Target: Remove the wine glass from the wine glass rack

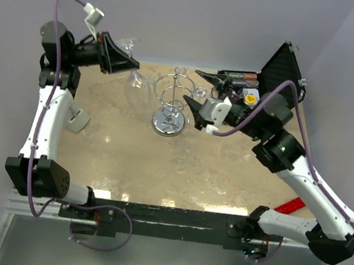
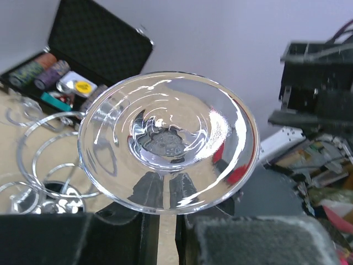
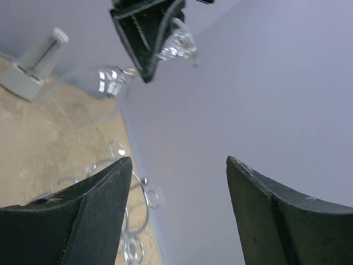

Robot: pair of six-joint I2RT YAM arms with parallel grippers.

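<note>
The clear wine glass (image 1: 137, 84) is held tilted to the left of the wine glass rack (image 1: 170, 106), a chrome wire stand with a round mirror base. My left gripper (image 1: 126, 58) is shut on the glass's stem. In the left wrist view the glass's round foot (image 2: 168, 141) fills the frame above the closed fingers (image 2: 132, 232), and the rack's rings (image 2: 49, 160) lie at the left. My right gripper (image 1: 197, 91) is open and empty just right of the rack. The right wrist view shows its spread fingers (image 3: 94, 215), the rack's loops (image 3: 128, 221) and the held glass (image 3: 107, 83).
An open black case (image 1: 280, 64) with rolls of poker chips (image 1: 241, 76) stands at the back right, close behind my right gripper. A grey stand (image 1: 76, 120) sits by the left arm. A red item (image 1: 290, 206) lies at the near right. Walls enclose the back and sides.
</note>
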